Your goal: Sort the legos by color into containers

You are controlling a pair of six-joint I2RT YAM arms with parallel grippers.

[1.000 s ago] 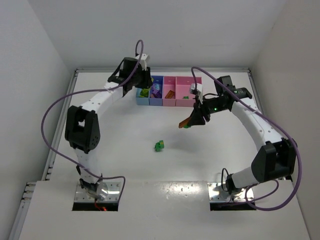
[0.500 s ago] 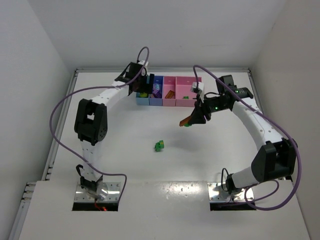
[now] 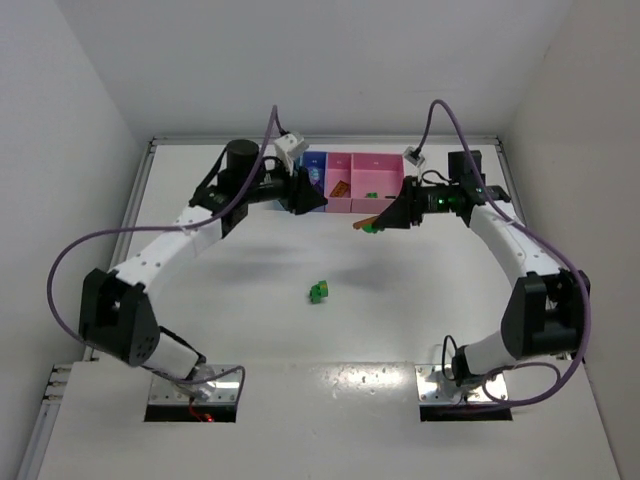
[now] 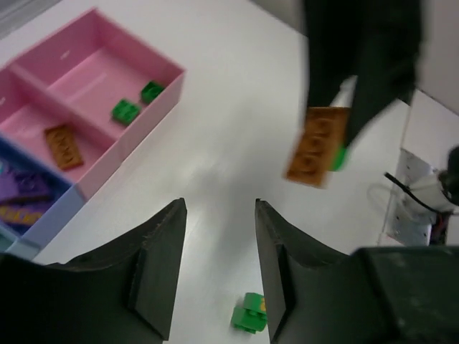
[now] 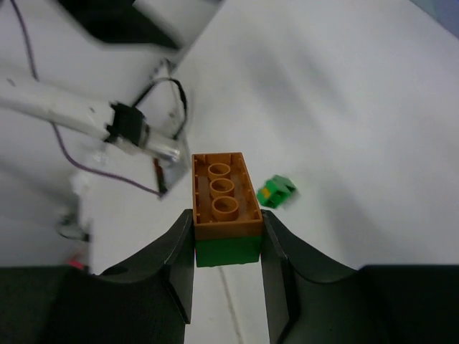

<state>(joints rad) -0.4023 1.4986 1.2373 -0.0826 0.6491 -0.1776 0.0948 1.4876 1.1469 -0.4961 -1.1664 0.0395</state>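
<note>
A clump (image 5: pixel 223 195), an orange brick on a green one, is pinched between the jaws of the right gripper (image 3: pixel 374 222). It is in the air above the table (image 3: pixel 250 310), near the front of the wide pink bin (image 4: pixel 100 72). One green lego (image 3: pixel 319 291) lies alone near the middle of the table, well apart from the bins (image 3: pixel 345 160). The bins stand in a row at the far edge. In the wide pink bin lie two green legos (image 4: pixel 125 111). In the narrow pink bin (image 4: pixel 29 122) lies an orange lego (image 4: pixel 63 145), and purple legos (image 4: pixel 21 190) lie in the blue-purple bin (image 4: pixel 56 206). The left gripper (image 4: pixel 220 208) hangs above the front of the row's left part. Its jaws are spread and nothing is between them.
</note>
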